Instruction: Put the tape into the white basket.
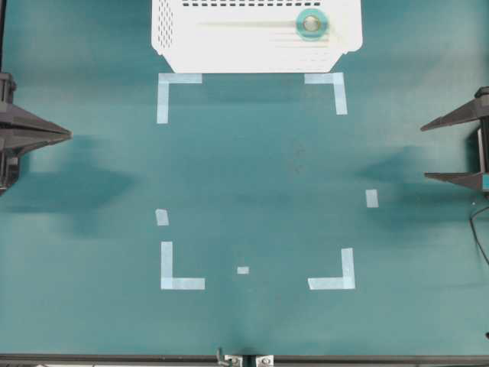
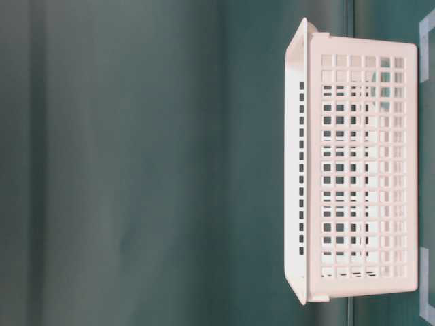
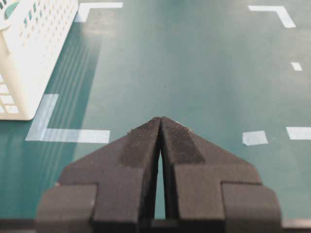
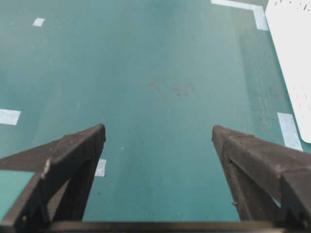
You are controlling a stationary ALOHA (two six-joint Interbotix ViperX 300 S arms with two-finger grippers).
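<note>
at the top of the overhead frame the tape (image 1: 310,24) lies inside the white basket (image 1: 183,46); job looks done. my left pincer (image 1: 67,134) is together, my right pincer (image 1: 425,151) apart, both empty.

Green table (image 1: 252,168), flat and matte. At its far edge, resting directly on it, the white basket (image 1: 229,46). Stuck flat elsewhere: four pale L-shaped corner marks (image 1: 177,269) and a few small tape strips (image 1: 372,198), well apart.
</note>
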